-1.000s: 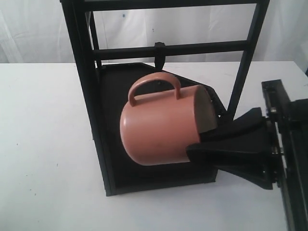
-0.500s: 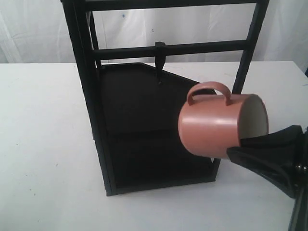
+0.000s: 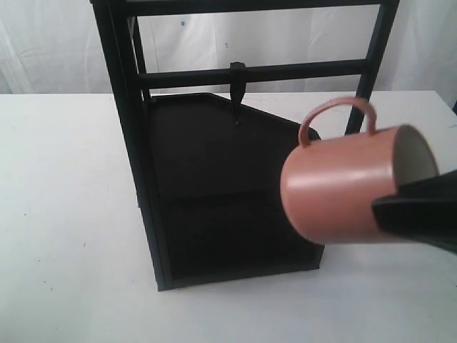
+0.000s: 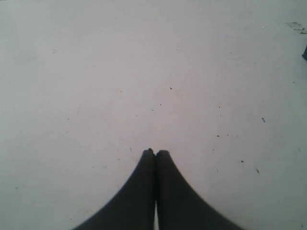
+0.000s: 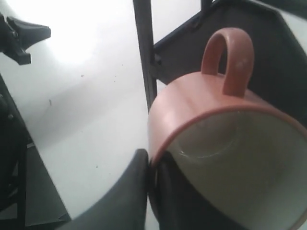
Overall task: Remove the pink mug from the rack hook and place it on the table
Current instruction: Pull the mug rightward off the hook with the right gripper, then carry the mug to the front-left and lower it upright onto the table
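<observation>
Pink mug [image 3: 343,193] is further right and nearer the cam than 0.5 s ago, now well apart from the rack hook [image 3: 237,89] on the rack [image 3: 128,143] crossbar. It's up in the air on its side, handle up, mouth facing right, above the surface [image 3: 64,179]. Right gripper [image 5: 152,165] pinches the mug wall at the rim, one finger inside, one outside. Left gripper [image 4: 154,152] is pressed together w/ nothing between, over the surface.
</observation>
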Controlling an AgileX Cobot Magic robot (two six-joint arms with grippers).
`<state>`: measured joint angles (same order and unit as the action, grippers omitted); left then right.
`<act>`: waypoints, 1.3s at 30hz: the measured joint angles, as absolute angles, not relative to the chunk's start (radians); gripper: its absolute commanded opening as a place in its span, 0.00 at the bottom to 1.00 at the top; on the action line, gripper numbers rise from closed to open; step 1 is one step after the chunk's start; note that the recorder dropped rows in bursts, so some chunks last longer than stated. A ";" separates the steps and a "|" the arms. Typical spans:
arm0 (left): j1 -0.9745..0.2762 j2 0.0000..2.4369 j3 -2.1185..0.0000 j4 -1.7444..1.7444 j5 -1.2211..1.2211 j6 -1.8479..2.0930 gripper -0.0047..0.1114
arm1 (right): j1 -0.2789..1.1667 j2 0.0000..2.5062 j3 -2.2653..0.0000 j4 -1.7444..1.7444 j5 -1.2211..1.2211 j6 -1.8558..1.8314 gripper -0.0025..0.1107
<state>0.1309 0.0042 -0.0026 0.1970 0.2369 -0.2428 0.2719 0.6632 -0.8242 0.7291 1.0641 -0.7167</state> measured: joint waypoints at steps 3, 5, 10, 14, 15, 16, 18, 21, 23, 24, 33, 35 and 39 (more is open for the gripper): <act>0.131 0.004 -0.003 0.197 0.237 -0.243 0.04 | 0.272 0.663 -0.930 0.665 1.109 -0.612 0.02; 0.131 0.004 -0.003 0.197 0.237 -0.243 0.04 | 0.272 0.668 -0.987 0.628 1.150 -0.551 0.02; 0.131 0.004 -0.003 0.197 0.237 -0.243 0.04 | 0.272 0.743 -1.061 0.589 1.228 -0.412 0.02; 0.131 0.004 -0.003 0.197 0.237 -0.243 0.04 | 0.279 0.817 -1.072 0.572 1.232 -0.365 0.02; 0.131 0.004 -0.003 0.197 0.237 -0.243 0.04 | 0.284 0.834 -1.073 0.570 1.232 -0.360 0.02; 0.131 0.004 -0.003 0.197 0.237 -0.243 0.04 | 0.289 0.852 -1.073 0.568 1.232 -0.354 0.02; 0.131 0.004 -0.003 0.197 0.237 -0.243 0.04 | 0.309 0.884 -1.073 0.567 1.232 -0.341 0.02; 0.131 0.004 -0.003 0.197 0.237 -0.243 0.04 | 0.364 0.935 -1.073 0.581 1.232 -0.332 0.02; 0.131 0.004 -0.003 0.197 0.237 -0.243 0.04 | 0.423 0.965 -1.073 0.582 1.232 -0.325 0.02; 0.131 0.004 -0.003 0.197 0.237 -0.243 0.04 | 0.455 0.981 -1.073 0.582 1.232 -0.318 0.02; 0.131 0.004 -0.003 0.197 0.237 -0.243 0.04 | 0.808 1.141 -1.074 0.356 1.228 -0.143 0.02; 0.131 0.004 -0.003 0.197 0.237 -0.243 0.04 | 0.876 1.187 -1.074 0.320 1.208 -0.122 0.02; 0.131 0.004 -0.003 0.197 0.237 -0.243 0.04 | 0.990 1.311 -1.095 0.299 1.130 -0.112 0.02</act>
<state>0.1309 0.0042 -0.0026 0.1970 0.2369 -0.2428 0.9897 1.3113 -1.0946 0.2994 1.1298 -0.1119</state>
